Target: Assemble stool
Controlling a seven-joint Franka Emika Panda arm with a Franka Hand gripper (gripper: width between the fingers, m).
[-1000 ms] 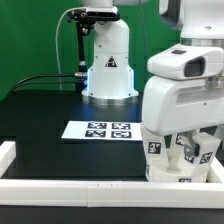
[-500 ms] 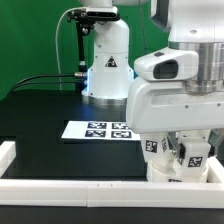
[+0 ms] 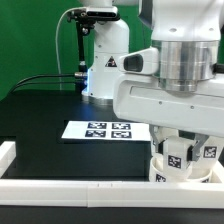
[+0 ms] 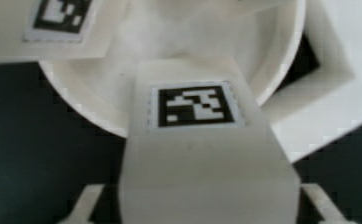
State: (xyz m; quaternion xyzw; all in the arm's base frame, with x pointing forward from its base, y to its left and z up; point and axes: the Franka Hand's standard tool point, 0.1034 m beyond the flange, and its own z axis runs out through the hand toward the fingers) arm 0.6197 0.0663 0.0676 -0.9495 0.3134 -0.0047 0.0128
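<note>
My gripper [image 4: 199, 205] is shut on a chunky white stool leg [image 4: 199, 130] that carries a black-and-white tag. One finger [image 4: 89, 200] shows on each side of the leg. Beyond the leg lies the round white seat [image 4: 107, 95], and the leg's far end meets it. Another tagged leg [image 4: 62, 22] stands on the seat further off. In the exterior view the big white hand [image 3: 170, 100] hangs over the tagged stool parts [image 3: 180, 158] at the front right and hides only their upper ends.
The marker board [image 3: 98, 129] lies flat on the black table, left of the stool parts. Long white frame rails run along the front [image 3: 70, 185] and the left edge [image 3: 8, 155]. The arm's white base [image 3: 105, 65] stands at the back before a green curtain.
The hand has turned about its axis and swung toward the exterior view's left, still over the stool parts. The jaws have kept the same width.
</note>
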